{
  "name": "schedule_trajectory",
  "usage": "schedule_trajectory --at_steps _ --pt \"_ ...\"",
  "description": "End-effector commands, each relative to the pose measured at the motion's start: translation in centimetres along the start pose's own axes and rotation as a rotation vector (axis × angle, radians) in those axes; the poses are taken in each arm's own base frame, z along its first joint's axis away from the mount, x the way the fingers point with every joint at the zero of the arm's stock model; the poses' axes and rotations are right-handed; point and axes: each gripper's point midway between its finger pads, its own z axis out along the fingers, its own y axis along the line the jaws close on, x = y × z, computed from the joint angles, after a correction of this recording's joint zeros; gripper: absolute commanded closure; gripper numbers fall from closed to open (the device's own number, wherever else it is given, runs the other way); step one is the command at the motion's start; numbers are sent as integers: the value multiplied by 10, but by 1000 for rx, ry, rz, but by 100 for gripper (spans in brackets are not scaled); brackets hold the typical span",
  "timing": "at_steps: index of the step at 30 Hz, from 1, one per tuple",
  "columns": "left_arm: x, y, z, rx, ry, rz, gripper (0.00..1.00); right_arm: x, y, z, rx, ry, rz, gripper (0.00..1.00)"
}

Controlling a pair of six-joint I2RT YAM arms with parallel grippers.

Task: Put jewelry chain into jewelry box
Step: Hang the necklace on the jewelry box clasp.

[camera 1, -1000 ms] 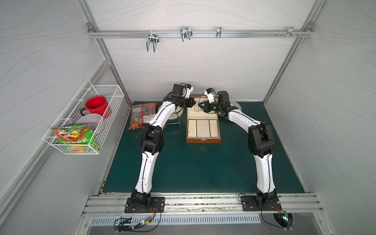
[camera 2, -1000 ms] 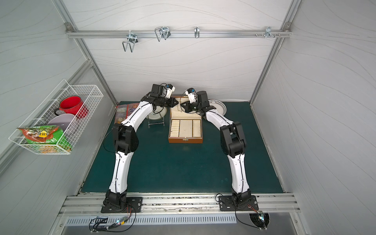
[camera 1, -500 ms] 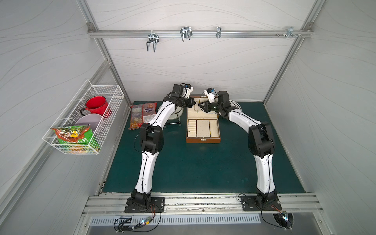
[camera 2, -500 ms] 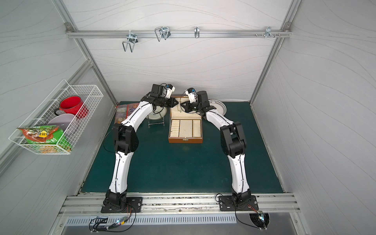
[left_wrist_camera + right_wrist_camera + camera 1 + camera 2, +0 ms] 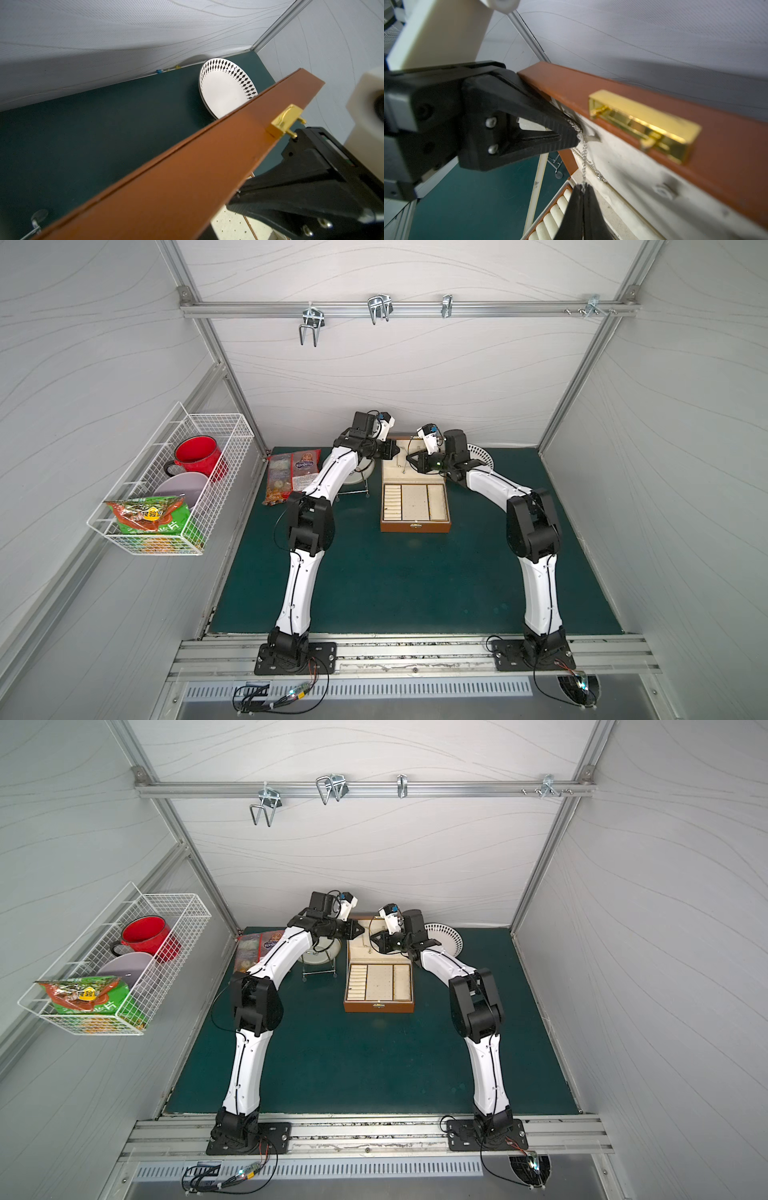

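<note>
At jewelry box lid [image 5: 571, 87], jaws pinch jewelry chain [image 5: 584, 158].

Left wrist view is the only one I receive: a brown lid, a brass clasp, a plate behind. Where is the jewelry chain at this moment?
Observer: The jewelry chain hangs in front of the cream lining of the jewelry box lid.
Operator: Who holds it?
Observer: The left gripper pinches its upper end beside a lid hook.
Operator: And the right gripper?
Observer: The right gripper is shut on the chain lower down.
</note>
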Motion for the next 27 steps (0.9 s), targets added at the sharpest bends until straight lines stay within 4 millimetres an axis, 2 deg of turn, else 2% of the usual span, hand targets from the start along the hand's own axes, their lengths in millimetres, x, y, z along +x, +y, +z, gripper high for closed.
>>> schedule_trajectory --at_steps 1,3,7,11,14,22,24,27 --pt "-18 -2 -10 9 -53 22 100 6 -8 4 21 12 -14 87" --pt "-18 -3 -9 9 -52 22 100 6 -9 4 33 13 -17 80" --pt "-18 -2 -8 11 -53 19 100 3 -9 0 48 4 -24 74" --pt "-16 -1 -7 13 -49 16 100 -3 -7 -5 56 -12 -30 73" --pt "-13 -1 -6 14 -40 12 100 -8 -5 -8 62 -30 -36 69" --pt "-3 0 -5 16 -14 -4 99 -4 -4 -11 65 -24 -28 71" --pt "-3 0 -6 15 -14 -6 96 -3 -4 -12 68 -24 -27 71" --pt "-5 -3 -10 12 -19 -1 84 -5 -2 -16 72 -30 -30 71"
